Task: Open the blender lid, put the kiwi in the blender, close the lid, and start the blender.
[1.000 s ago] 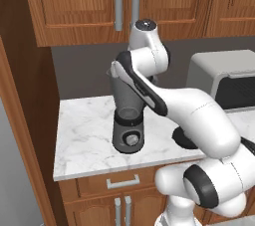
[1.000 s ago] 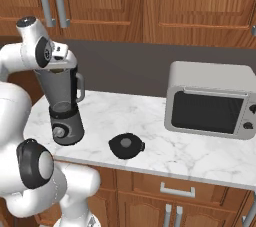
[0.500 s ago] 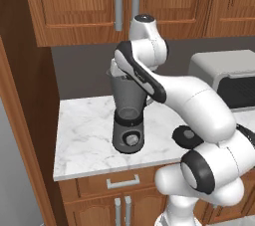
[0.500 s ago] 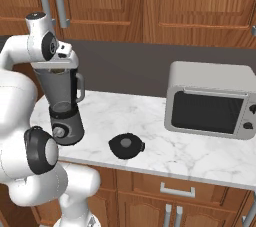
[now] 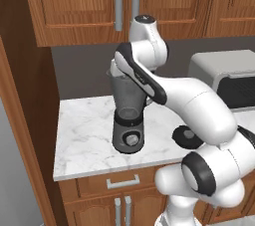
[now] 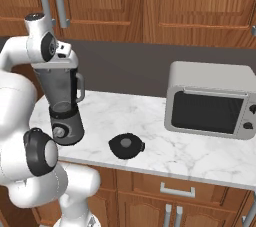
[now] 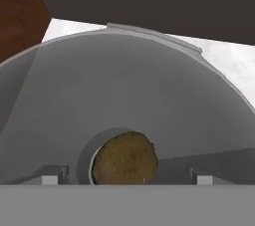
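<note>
The dark grey blender (image 5: 128, 129) (image 6: 64, 121) stands on the marble counter with its smoky jar (image 7: 124, 85) uncovered. My gripper (image 7: 127, 176) (image 6: 64, 60) hangs right over the jar's mouth, looking down into it. Its fingertips (image 7: 55, 175) stand wide apart, open, with nothing clamped between them. The brown kiwi (image 7: 125, 159) lies down at the bottom of the jar. The round blender lid (image 6: 126, 145) (image 5: 187, 135) rests flat on the counter to the right of the blender, partly hidden by my arm in the left base view.
A boxy grey toaster oven (image 6: 210, 101) (image 5: 224, 78) sits at the right end of the counter (image 6: 190, 156). Wooden cabinets (image 6: 150, 1) hang just above my arm's upper joint. A tall wooden panel (image 5: 25, 120) bounds the counter on the left.
My upper arm links have swung a little to the right above the blender, while the hand has stayed over the jar's mouth. The blender and lid have not moved.
</note>
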{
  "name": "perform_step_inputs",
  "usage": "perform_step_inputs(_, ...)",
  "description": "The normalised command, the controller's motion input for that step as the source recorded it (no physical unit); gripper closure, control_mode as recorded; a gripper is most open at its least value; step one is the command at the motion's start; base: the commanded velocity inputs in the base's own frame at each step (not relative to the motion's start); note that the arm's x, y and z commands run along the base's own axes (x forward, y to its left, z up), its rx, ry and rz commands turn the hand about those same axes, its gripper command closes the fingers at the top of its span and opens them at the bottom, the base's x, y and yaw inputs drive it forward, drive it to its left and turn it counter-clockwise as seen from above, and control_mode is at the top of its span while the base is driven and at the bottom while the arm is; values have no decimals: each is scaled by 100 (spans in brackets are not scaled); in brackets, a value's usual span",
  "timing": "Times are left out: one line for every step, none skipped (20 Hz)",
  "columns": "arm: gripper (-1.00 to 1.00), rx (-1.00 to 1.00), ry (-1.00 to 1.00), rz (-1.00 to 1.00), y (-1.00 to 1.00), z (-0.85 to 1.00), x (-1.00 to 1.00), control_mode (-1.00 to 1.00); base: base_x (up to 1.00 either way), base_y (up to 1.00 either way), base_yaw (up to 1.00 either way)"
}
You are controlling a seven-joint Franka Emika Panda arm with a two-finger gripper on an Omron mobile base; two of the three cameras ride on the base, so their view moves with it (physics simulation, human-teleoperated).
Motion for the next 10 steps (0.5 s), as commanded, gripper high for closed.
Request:
perform_step_inputs(-100, 1, -9, 0, 0, 0, 0, -100, 0, 0, 0)
perform_step_inputs(-100, 1, -7, 0, 0, 6, 0, -100, 0, 0, 0)
perform_step_inputs(-100, 1, -9, 0, 0, 15, -1, -100, 0, 0, 0)
perform_step_inputs(-100, 1, -10, 0, 0, 22, -11, -100, 0, 0, 0)
perform_step_inputs(-100, 2, -11, 0, -1, 41, -21, -100, 0, 0, 0)
perform_step_inputs(-100, 2, -13, 0, -1, 49, -31, -100, 0, 0, 0)
perform_step_inputs(-100, 2, -13, 0, -11, 64, -46, -100, 0, 0, 0)
perform_step_inputs(-100, 0, -13, 0, -16, 60, -56, -100, 0, 0, 0)
perform_step_inputs(-100, 1, -15, 0, -40, 59, -70, -100, 0, 0, 0)
perform_step_inputs(-100, 3, -15, 0, -46, 44, -68, -100, 0, 0, 0)
